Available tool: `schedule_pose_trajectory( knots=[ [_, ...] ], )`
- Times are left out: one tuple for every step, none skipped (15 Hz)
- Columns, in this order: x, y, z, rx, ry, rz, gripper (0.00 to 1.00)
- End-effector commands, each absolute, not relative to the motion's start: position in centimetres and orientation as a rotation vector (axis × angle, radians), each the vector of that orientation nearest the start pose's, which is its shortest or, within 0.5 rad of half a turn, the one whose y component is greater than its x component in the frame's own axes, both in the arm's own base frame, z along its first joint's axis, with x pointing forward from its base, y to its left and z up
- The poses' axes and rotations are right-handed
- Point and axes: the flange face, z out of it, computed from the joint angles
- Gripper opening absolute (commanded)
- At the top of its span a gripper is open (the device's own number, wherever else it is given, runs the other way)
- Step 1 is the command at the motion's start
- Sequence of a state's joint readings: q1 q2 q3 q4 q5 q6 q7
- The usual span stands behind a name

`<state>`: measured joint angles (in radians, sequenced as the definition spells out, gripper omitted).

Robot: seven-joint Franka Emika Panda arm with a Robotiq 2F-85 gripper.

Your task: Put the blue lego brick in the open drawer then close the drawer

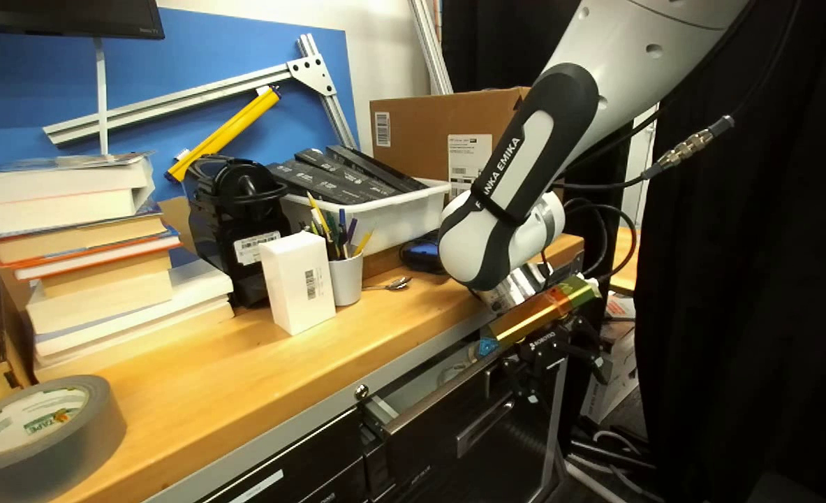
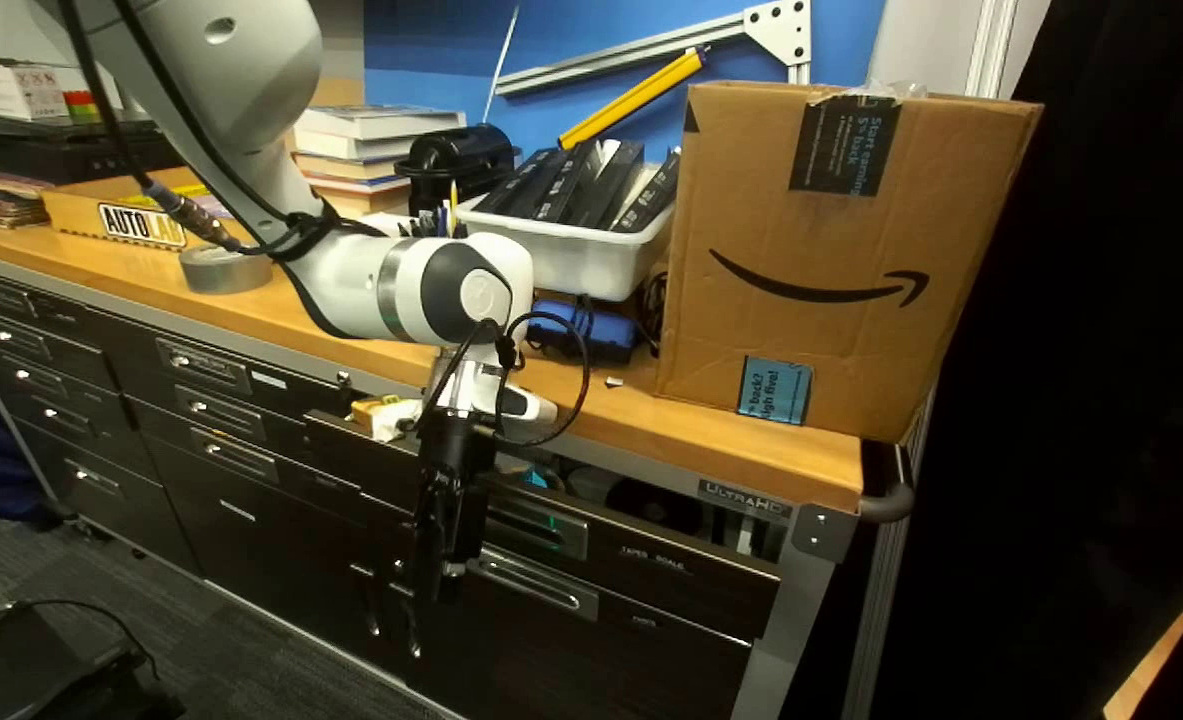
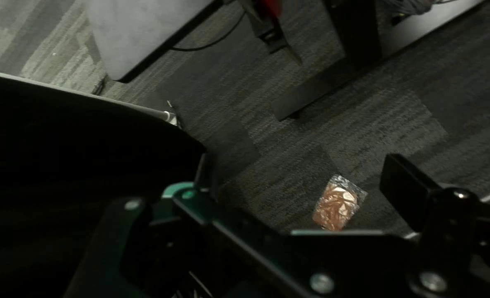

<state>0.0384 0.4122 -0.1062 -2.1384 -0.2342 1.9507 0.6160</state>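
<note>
Fingers [image 3: 406,192]: spread apart, holding nothing. Open drawer [image 2: 686,575]: front between fingers and counter [image 2: 611,410], long axis along the counter edge; closing push probably runs from fingers counterward. Blue lego brick: not surely identified; a blue item [image 1: 487,346] inside, beyond that front from the fingers, may be it.

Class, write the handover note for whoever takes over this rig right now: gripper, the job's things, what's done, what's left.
Gripper: jaws open, nothing between them, outside the open drawer.
Blue lego brick: not identifiable for certain; a blue item shows in the drawer, possibly it.
Done: placing can't be confirmed; drawer not yet closed.
Left: make sure the brick is inside, then probably push the drawer shut.
</note>
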Motion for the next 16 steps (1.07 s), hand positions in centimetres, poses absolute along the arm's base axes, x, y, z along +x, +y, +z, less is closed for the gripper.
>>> schedule_pose_trajectory(
  knots=[
    [51.4, -4.2, 18.7, -3.157, 1.080, 0.691, 1.00],
    [51.6, -3.8, 19.2, -3.084, 1.112, 0.698, 1.00],
    [51.6, -3.2, 19.8, -3.021, 1.145, 0.694, 1.00],
    [51.3, -2.6, 20.5, -2.954, 1.176, 0.710, 1.00],
    [51.1, -2.0, 21.2, -3.063, 0.896, 0.686, 1.00],
    [51.2, -1.6, 21.9, -3.052, 0.837, 0.680, 1.00],
    [51.3, -1.5, 22.5, -3.062, 0.750, 0.666, 1.00],
    [51.5, -1.3, 23.0, -3.071, 0.664, 0.649, 1.00],
    [51.4, -1.2, 23.5, -2.938, 0.914, 0.643, 1.00],
    [51.2, -0.9, 23.7, -2.895, 0.938, 0.626, 1.00],
    [50.7, -0.6, 23.9, -2.838, 0.979, 0.608, 1.00],
    [50.2, -0.3, 24.3, -2.783, 1.015, 0.595, 1.00],
    [49.5, -0.1, 24.5, -2.724, 1.050, 0.584, 1.00],
    [48.8, 0.2, 24.7, -2.665, 1.083, 0.579, 1.00],
    [48.2, 0.6, 24.9, -2.606, 1.114, 0.571, 1.00],
    [48.0, 0.8, 24.9, -2.543, 1.147, 0.569, 1.00]
  ],
)
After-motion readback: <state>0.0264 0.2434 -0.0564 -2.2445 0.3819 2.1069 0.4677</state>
